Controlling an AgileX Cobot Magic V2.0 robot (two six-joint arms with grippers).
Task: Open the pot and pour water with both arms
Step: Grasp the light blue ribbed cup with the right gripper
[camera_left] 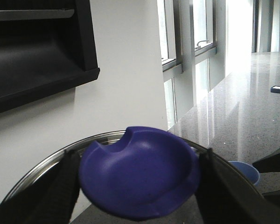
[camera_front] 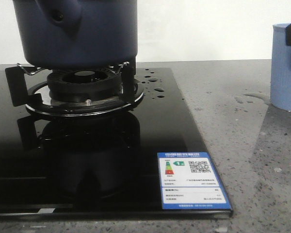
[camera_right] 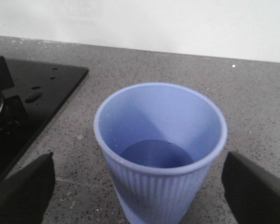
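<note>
The dark navy pot (camera_front: 87,34) stands on the burner (camera_front: 85,87), its stub with a hole (camera_front: 60,17) facing the camera; its top is cut off in the front view. My left gripper (camera_left: 137,186) is shut on the blue knob (camera_left: 140,172) of a lid with a steel rim (camera_left: 46,161). My right gripper (camera_right: 139,186) is open, its fingers apart on either side of the light blue ribbed cup (camera_right: 161,186), which stands upright at the right (camera_front: 285,73). Water shows as drops (camera_front: 155,85) on the hob and a thin puddle (camera_front: 254,97) on the counter.
The black glass hob (camera_front: 174,126) with a blue and white label (camera_front: 191,179) covers the left of the grey speckled counter (camera_front: 242,160). A white wall runs behind. A black shelf (camera_left: 37,60) and windows (camera_left: 186,42) show in the left wrist view.
</note>
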